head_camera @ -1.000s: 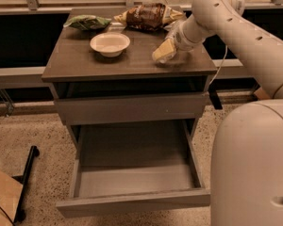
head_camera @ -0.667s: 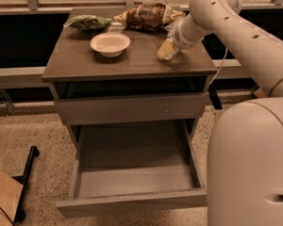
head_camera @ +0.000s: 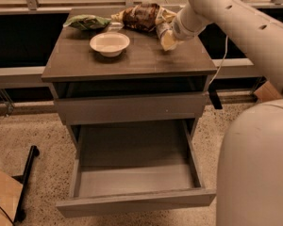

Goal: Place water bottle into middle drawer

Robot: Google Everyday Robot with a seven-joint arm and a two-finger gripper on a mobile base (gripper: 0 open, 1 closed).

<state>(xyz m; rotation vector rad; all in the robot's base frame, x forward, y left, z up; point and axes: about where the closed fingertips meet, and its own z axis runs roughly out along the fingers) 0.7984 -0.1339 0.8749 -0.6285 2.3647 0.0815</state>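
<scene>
Gripper (head_camera: 167,36) at back-right of tabletop (head_camera: 132,62), low over the surface, tip just beside/touching the right end of brown snack bag (head_camera: 142,16). Contact vs. small gap: can't tell. Wrist and arm (head_camera: 236,22) come in from upper right and cover that corner. Jaws spread or pressed together: can't tell, tip reads as one pale cream blob w/ a greyish patch on its left side.

Water bottle (head_camera: 115,26): can't pick it out for sure, may be the greyish patch at the gripper tip, by the brown bag's right end. Cap, ribs and label not resolvable. Not in any drawer; held in the gripper or not: can't tell.

Middle drawer (head_camera: 132,180) pulled fully out below, lighter grey floor and low side walls visible. Its front edge sits near the bottom of the frame, and its rear is in shadow under the cabinet. Top drawer front (head_camera: 132,108) closed, w/ a dark gap between it and the tabletop.

Robot body (head_camera: 257,168) fills lower right, cut off by the frame edge, and blocks the floor behind it. Thin cable (head_camera: 221,60) hangs from the arm past the cabinet's right side. Black stand (head_camera: 26,173) and tan board (head_camera: 2,197) at lower left, both cropped.
</scene>
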